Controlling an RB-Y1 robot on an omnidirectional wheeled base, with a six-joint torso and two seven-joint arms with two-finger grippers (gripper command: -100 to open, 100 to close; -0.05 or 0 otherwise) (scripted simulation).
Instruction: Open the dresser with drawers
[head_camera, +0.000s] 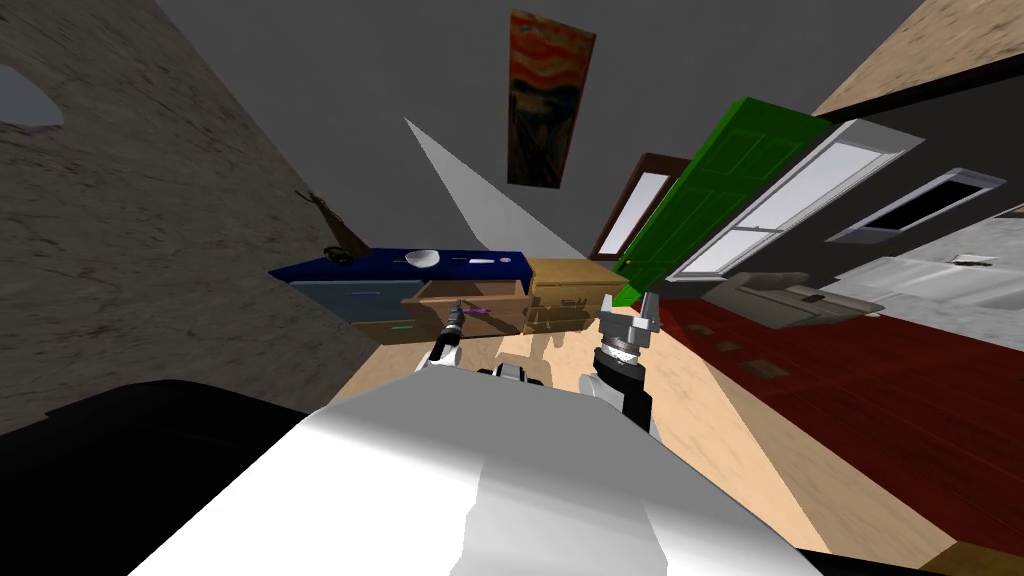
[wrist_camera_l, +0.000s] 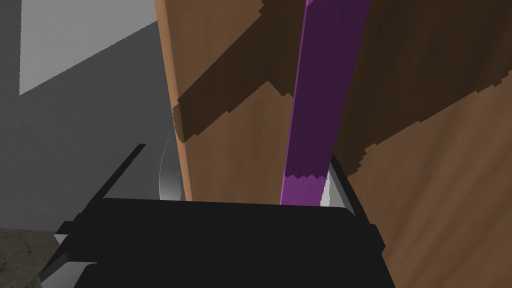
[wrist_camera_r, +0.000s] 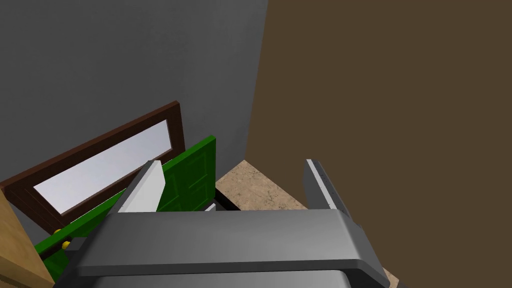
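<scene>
Your dresser (head_camera: 400, 266) stands against the grey wall ahead and a little to your left. It has a dark blue top, and one brown drawer (head_camera: 490, 293) juts out of its front with its inside open to view. Beside that drawer the front has a grey-blue drawer, with a brown one below it.

A purple handle (wrist_camera_l: 320, 100) runs across the brown drawer's front. Your left gripper (head_camera: 455, 322) is right at it. In the left wrist view the handle lies between the fingers, close against one of them (wrist_camera_l: 327, 192). The other finger sits past the edge of the drawer front, partly hidden by the wood. The fingers are wide apart and are not pressing the bar's sides.

Your right gripper (head_camera: 633, 315) is held up to the right of the left one, apart from the dresser. Its fingers (wrist_camera_r: 147, 190) are spread wide with nothing between them.

On the blue top lies a small pale bowl (head_camera: 422, 259). A light wooden cabinet (head_camera: 570, 295) stands just beside the dresser on the right, and beyond it is a green door (head_camera: 720, 190). A painting (head_camera: 545, 95) hangs on the wall above.
</scene>
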